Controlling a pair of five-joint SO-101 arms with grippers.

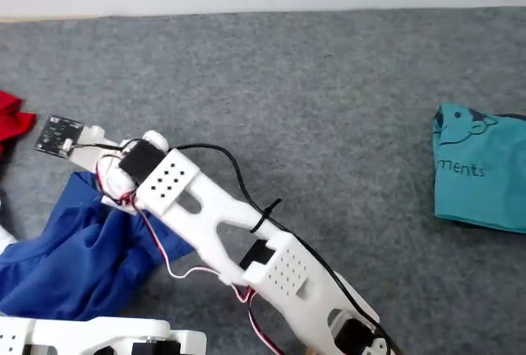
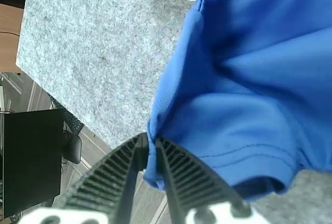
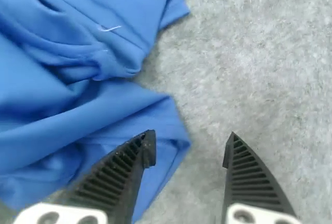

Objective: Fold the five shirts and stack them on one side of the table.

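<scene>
A crumpled blue shirt (image 1: 78, 252) lies at the table's front left. My left gripper (image 2: 150, 142) is shut on the blue shirt's (image 2: 244, 79) hem, pinching a fold of cloth between its black ribbed fingers. My right gripper (image 3: 189, 143) stands open just above the grey felt, one finger (image 3: 136, 156) over the edge of the blue shirt (image 3: 67, 79), the other over bare felt. The right arm (image 1: 205, 207) stretches from the front right across to the shirt's far corner. A folded teal shirt (image 1: 481, 166) lies at the right edge. A red shirt (image 1: 12, 117) shows at the far left edge.
Grey felt (image 1: 312, 84) covers the table, bare across the middle and back. The left arm's white base (image 1: 99, 337) sits along the front edge. Beyond the table's edge in the left wrist view are a floor and a dark cabinet (image 2: 31, 156).
</scene>
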